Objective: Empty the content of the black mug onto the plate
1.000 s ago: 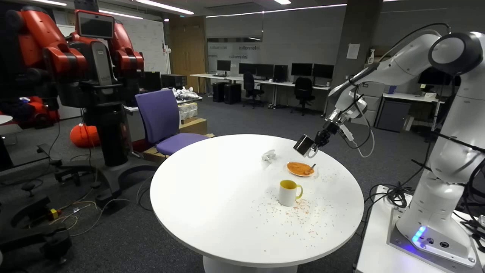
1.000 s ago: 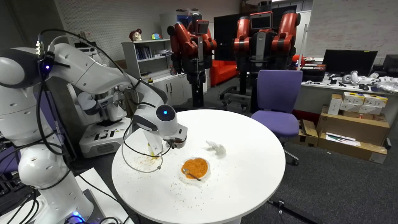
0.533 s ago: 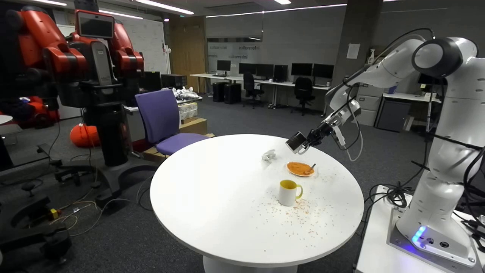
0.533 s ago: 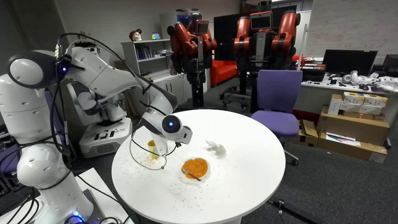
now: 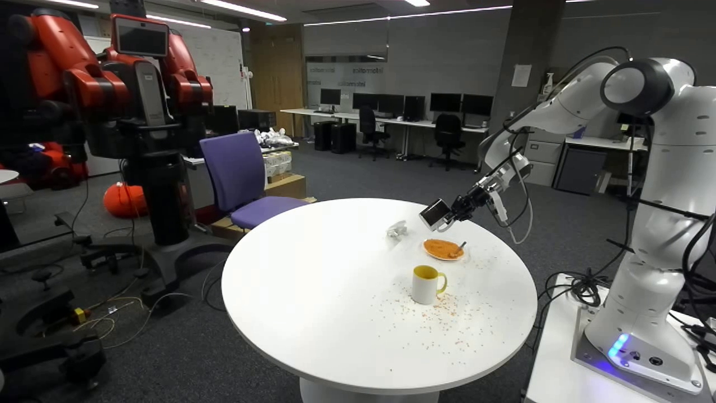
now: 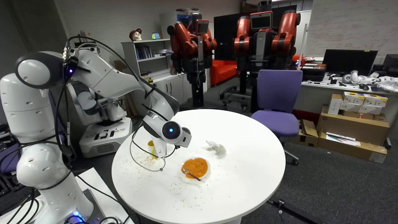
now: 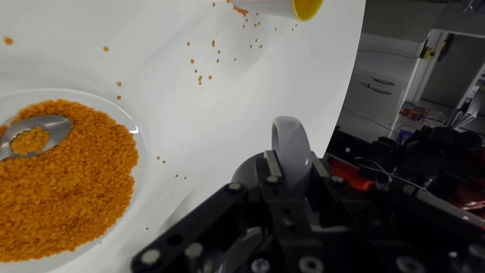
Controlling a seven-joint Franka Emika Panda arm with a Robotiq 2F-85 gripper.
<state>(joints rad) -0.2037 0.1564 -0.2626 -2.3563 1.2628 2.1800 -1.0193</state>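
Note:
My gripper is shut on the handle of the black mug and holds it tilted in the air, above and behind the plate. In the wrist view my fingers sit on both sides of the pale grey handle; the mug's body is mostly hidden behind them. The mug's inside does not show. In an exterior view the arm's wrist covers the mug. The plate has a pale rim and is heaped with orange grains; it also shows in an exterior view. A spoon lies on the grains.
A white cup with a yellow inside stands upright near the plate. Orange grains are scattered around it and the plate. A crumpled white wrapper lies beside the plate. All stand on the round white table. A purple chair stands beyond the edge.
My gripper has moved with the mug leftward in an exterior view, then slightly down. In the exterior view facing the red robots, the arm has shifted right, uncovering more of the yellow-inside cup.

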